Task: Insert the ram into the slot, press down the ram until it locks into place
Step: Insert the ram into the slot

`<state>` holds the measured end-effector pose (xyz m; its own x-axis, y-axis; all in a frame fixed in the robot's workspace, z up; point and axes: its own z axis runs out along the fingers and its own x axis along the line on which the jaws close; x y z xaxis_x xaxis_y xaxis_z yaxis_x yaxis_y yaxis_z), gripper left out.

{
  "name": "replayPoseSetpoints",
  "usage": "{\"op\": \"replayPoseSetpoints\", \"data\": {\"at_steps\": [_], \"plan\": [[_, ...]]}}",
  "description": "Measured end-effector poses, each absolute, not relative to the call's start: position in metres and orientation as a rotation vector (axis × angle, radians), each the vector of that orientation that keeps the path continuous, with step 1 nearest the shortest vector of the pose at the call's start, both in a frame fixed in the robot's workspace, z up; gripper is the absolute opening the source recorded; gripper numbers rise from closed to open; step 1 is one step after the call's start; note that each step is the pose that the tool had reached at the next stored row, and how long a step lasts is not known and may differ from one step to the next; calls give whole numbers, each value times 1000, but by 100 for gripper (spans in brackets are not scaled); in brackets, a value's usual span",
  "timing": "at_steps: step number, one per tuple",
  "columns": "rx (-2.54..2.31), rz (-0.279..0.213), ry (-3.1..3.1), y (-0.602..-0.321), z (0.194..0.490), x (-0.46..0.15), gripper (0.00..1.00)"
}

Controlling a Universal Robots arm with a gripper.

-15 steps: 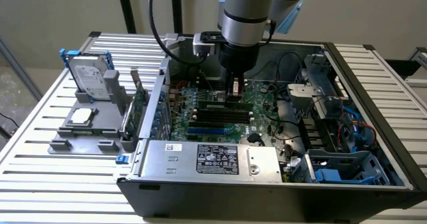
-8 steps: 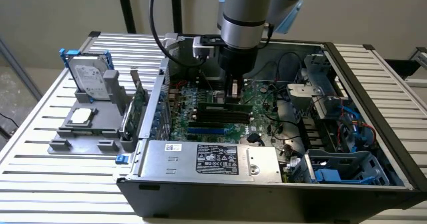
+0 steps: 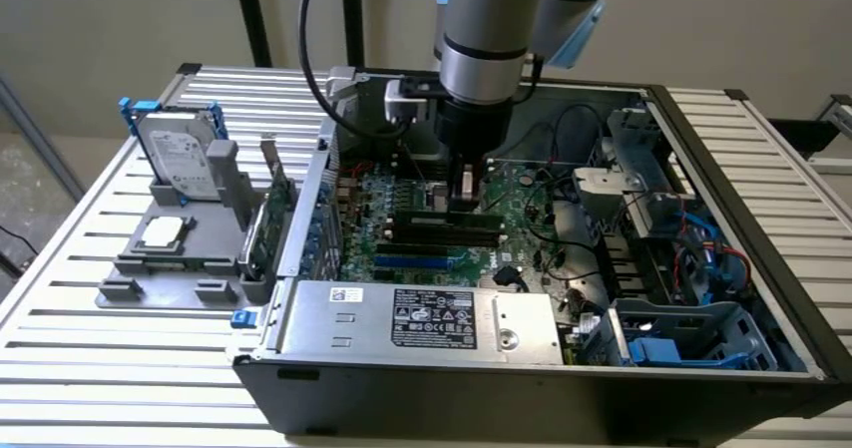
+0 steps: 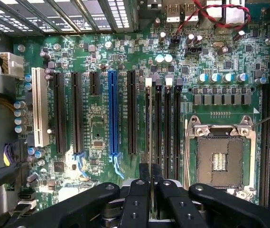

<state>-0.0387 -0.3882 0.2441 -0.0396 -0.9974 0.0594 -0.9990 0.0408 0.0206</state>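
Wrist view: better to hold the ram (image 4: 151,172), clamped edge-on between the jaws of the gripper (image 4: 152,192), exactly in line with the slot (image 4: 148,123) under it and press straight down, no tilt.

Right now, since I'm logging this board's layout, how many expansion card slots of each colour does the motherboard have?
White plastic expansion card slot: 1
Blue plastic expansion card slot: 1
Black plastic expansion card slots: 4
Total: 6

Soft, even indoor light; pale glare on table slats (image 3: 759,154), shade inside case (image 3: 533,400).
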Motion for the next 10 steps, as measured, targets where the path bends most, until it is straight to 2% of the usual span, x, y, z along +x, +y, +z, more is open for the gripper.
{"op": "replayPoseSetpoints", "data": {"at_steps": [10], "plan": [[2132,51,-2220,-385,236,-39,13]]}}
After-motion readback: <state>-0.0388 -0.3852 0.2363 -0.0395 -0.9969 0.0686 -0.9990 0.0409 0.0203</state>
